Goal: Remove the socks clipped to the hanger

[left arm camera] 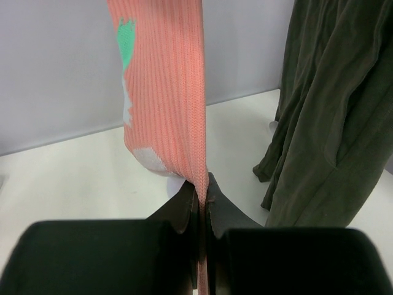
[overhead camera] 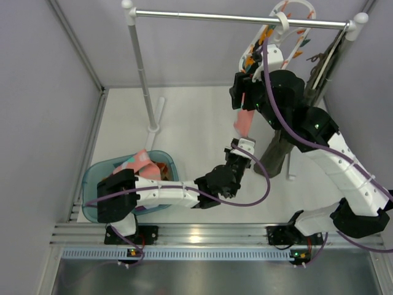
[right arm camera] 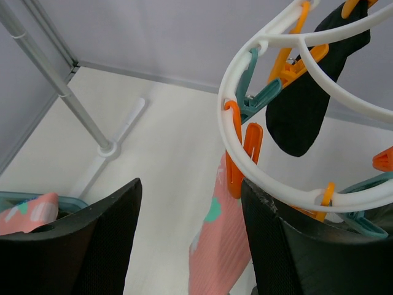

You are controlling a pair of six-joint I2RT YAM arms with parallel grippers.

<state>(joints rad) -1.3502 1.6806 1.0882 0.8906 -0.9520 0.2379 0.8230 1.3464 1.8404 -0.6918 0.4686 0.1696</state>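
The pink sock [left arm camera: 166, 92] hangs from an orange clip [right arm camera: 233, 161] on the white hanger [right arm camera: 288, 193], above the far right part of the table [overhead camera: 196, 123]. The left gripper [left arm camera: 201, 196] has its jaws clamped on the sock's bottom end. The right gripper [right arm camera: 190, 212] is up by the clip with its jaws apart. A black sock [right arm camera: 301, 110] hangs there too.

Olive garment [left arm camera: 319, 110] right of sock [left arm camera: 166, 86]; left probably clear.

pink sock [left arm camera: 166, 92]: salmon-pink rib knit, teal and white patches | black sock [right arm camera: 307, 110]: plain black | hanger [right arm camera: 228, 86]: white | clips [right arm camera: 233, 166]: orange and teal | garment [left arm camera: 331, 123]: dark olive | bin [overhead camera: 89, 184]: see-through teal | cable [overhead camera: 270, 92]: purple
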